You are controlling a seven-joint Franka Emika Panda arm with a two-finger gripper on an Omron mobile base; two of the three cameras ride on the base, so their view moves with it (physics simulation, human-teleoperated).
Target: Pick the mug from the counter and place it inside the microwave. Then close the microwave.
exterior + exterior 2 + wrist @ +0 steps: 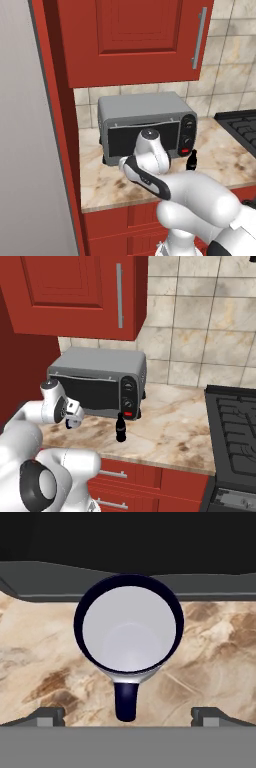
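Gripper [128,714] fingers are spread wide and hold nothing, one tip at each lower corner of the hand view. Between and just above them the mug [129,629] is seen from overhead, upright on the counter [210,657], its dark handle pointing to 6 o'clock. Beyond it, at 12 o'clock, a dark appliance front [128,537] is met. From the right base view a small dark bottle [120,428] and a stove [235,421] at 3 o'clock are shown; the toaster oven [145,127] is seen partly hidden by the arm there and in the left base view.

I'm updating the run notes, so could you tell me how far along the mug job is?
Nothing is done yet: the mug stands upright on the counter, ungripped. In hand: the open gripper hovers directly above it, fingertips either side of its handle. Left: grasping, placing it in the microwave, closing the door.
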